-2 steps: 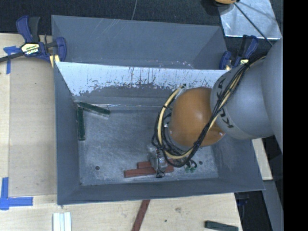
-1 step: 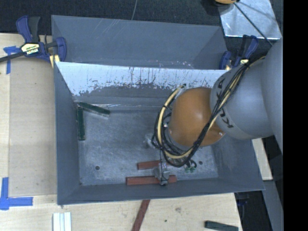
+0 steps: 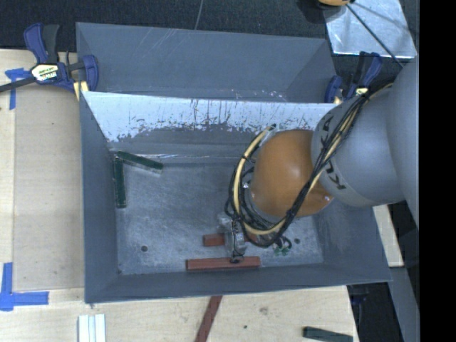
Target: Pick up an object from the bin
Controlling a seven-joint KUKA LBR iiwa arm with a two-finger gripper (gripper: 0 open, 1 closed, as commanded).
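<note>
Arm reaches in from the right, end effector (image 3: pixel 236 248) low at the long brown bar (image 3: pixel 214 264) — grip unreadable.

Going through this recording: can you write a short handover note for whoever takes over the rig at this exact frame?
Gripper: low in the bin by the near wall, right above the long reddish-brown bar. A small reddish-brown block lies just left of it.
Elsewhere: dark green sticks lie in an L at the far left of the floor.
Done: the arm is down at the bar.
Left: nothing is lifted yet, so grasp and raise one object.
</note>
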